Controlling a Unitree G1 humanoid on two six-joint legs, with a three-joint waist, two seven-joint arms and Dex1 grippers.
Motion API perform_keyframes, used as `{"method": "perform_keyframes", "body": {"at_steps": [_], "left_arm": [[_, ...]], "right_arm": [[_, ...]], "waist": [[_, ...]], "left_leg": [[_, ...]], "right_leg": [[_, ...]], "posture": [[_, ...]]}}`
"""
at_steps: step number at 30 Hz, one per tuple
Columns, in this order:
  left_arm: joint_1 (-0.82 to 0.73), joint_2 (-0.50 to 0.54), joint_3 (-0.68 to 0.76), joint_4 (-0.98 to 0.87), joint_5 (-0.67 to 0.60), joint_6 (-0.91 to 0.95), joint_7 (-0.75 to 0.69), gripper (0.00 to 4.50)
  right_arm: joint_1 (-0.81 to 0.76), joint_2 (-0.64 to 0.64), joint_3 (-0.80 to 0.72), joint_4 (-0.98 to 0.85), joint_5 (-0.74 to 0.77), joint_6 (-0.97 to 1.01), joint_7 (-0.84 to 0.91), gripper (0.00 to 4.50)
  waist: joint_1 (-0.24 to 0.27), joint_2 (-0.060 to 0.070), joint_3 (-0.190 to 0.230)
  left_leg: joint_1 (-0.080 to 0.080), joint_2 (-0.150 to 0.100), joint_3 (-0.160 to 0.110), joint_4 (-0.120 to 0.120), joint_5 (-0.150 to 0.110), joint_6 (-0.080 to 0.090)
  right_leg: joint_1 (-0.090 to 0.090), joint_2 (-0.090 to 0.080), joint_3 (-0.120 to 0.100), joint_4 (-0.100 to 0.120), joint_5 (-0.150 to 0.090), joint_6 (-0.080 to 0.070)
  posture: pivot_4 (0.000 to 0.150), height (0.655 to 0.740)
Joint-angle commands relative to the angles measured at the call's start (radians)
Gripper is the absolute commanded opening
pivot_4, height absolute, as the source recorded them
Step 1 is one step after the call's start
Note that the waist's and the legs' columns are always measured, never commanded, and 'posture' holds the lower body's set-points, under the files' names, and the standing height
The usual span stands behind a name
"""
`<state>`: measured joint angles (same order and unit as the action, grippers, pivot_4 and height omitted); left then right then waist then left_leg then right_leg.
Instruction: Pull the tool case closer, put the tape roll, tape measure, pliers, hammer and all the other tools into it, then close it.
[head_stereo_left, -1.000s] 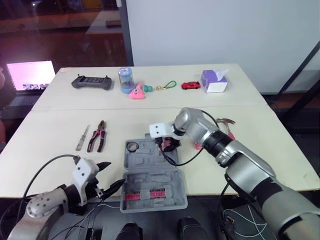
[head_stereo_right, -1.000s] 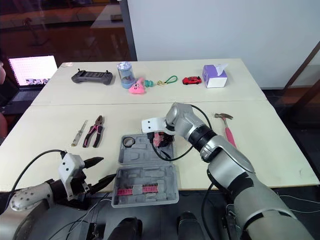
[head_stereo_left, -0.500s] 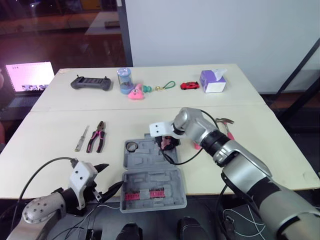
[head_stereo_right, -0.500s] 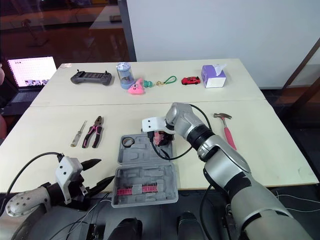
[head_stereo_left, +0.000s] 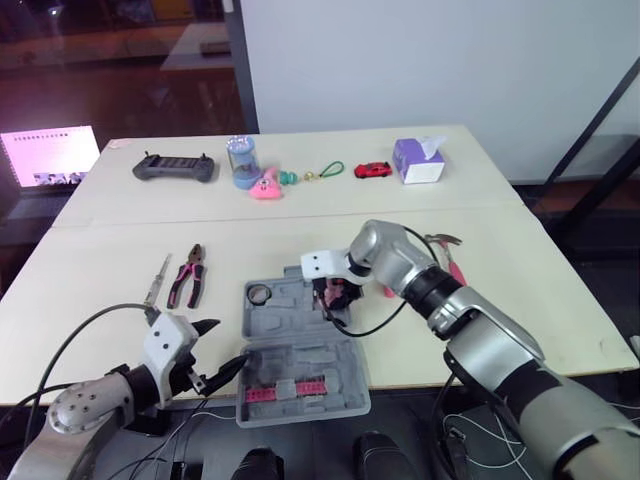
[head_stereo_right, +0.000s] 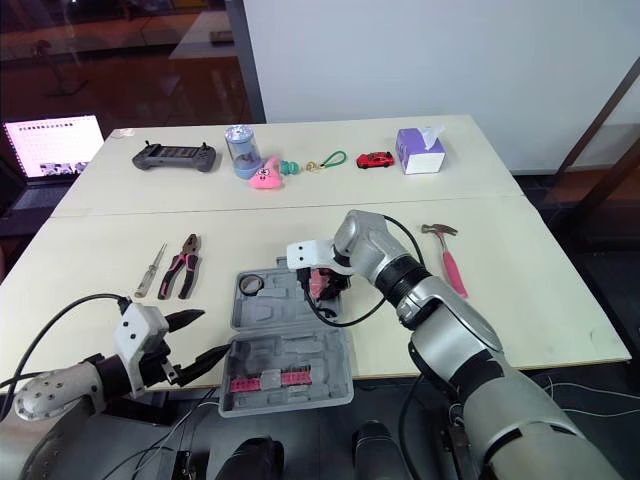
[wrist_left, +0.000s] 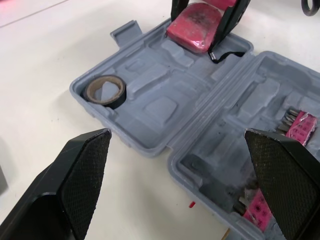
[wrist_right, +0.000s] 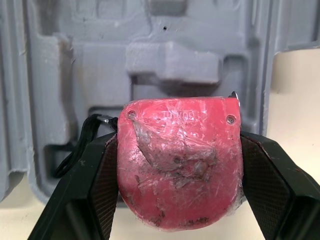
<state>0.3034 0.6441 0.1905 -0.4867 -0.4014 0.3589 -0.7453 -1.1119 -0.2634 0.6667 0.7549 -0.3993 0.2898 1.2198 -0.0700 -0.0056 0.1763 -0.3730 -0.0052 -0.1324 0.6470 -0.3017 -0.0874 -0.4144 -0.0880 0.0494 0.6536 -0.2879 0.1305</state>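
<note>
The left tool (head_stereo_left: 230, 342) dipped slightly from the case's (head_stereo_left: 290, 352) near-left corner, then rose again; it now sits just beside that corner, jaws spread.

Looks like an office-style robot lab here: two pale tabletops (head_stereo_right: 90, 250) pushed together, a plain white wall (head_stereo_right: 420, 60) behind, dark glass panels (head_stereo_right: 120, 50) to the left, a laptop (head_stereo_right: 55, 135) glowing pink, a handheld controller (head_stereo_right: 175, 156) at the back.
</note>
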Motion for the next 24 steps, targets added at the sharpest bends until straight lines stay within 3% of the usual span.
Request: {"method": "perform_keyframes", "body": {"at_steps": [1, 9, 11, 13, 24], "left_arm": [[0.020, 0.001, 0.006, -0.020, -0.013, -0.011, -0.016, 4.50], [0.047, -0.006, -0.017, -0.026, -0.005, -0.016, -0.024, 4.50], [0.039, -0.005, -0.020, -0.020, -0.004, -0.014, -0.025, 4.50], [0.032, -0.005, -0.024, -0.015, -0.005, -0.012, -0.026, 4.50], [-0.009, -0.001, -0.043, -0.006, -0.007, 0.005, -0.029, 4.50]], "right_arm": [[-0.021, 0.002, -0.020, -0.002, -0.007, -0.052, -0.023, 2.92], [-0.011, 0.016, -0.049, 0.002, 0.022, -0.078, -0.018, 2.92], [-0.011, 0.014, -0.051, 0.004, 0.014, -0.091, -0.037, 3.93], [-0.012, 0.006, -0.050, -0.002, 0.001, -0.116, -0.062, 4.44], [0.072, -0.093, -0.200, -0.288, 0.138, -0.061, 0.005, 4.44]], "waist": [[0.000, 0.000, 0.000], [0.000, 0.000, 0.000], [0.000, 0.000, 0.000], [0.000, 0.000, 0.000], [0.001, 0.000, 0.000]], "left_leg": [[0.000, 0.000, 0.000, 0.000, 0.000, 0.000], [0.000, 0.000, 0.000, 0.000, 0.000, 0.000], [0.000, 0.000, 0.000, 0.000, 0.000, 0.000], [0.000, 0.000, 0.000, 0.000, 0.000, 0.000], [0.000, 0.000, 0.000, 0.000, 0.000, 0.000]], "right_leg": [[0.000, 0.000, 0.000, 0.000, 0.000, 0.000], [0.000, 0.000, 0.000, 0.000, 0.000, 0.000], [0.000, 0.000, 0.000, 0.000, 0.000, 0.000], [0.000, 0.000, 0.000, 0.000, 0.000, 0.000], [0.000, 0.000, 0.000, 0.000, 0.000, 0.000]], "posture": [[0.150, 0.7400], [0.150, 0.7400], [0.150, 0.7400], [0.150, 0.7400], [0.150, 0.7400]]}}
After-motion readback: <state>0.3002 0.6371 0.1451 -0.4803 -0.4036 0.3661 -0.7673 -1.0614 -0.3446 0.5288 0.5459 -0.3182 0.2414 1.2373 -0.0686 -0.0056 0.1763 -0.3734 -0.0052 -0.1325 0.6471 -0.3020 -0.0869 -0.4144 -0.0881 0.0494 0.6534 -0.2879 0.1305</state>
